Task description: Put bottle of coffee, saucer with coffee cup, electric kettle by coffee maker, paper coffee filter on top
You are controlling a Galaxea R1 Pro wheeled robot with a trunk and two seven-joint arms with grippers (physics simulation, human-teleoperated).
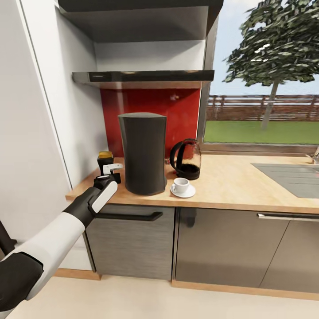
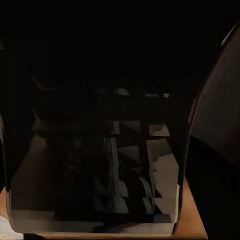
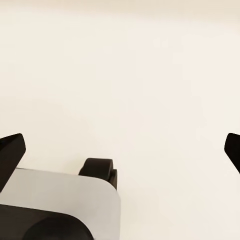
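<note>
The tall dark coffee maker (image 1: 142, 153) stands on the wooden countertop (image 1: 230, 186). Just left of it is the bottle of coffee (image 1: 105, 159), a dark jar with an amber lid, resting on the counter. My left gripper (image 1: 111, 172) is right at the bottle, one white finger (image 1: 113, 167) showing beside it. In the left wrist view the dark glass bottle (image 2: 100, 150) looms very close and hides the fingers. A glass electric kettle (image 1: 186, 158) sits right of the coffee maker. In front of it the white cup (image 1: 180, 184) rests on its saucer (image 1: 189, 192). My right gripper (image 3: 122, 150) hangs open over pale floor.
A sink (image 1: 290, 177) with a faucet (image 1: 314, 156) is set into the counter at right. A range hood (image 1: 141, 76) hangs above the red backsplash. A white wall panel (image 1: 40, 133) borders the counter's left end. Grey cabinet doors (image 1: 221, 248) run below.
</note>
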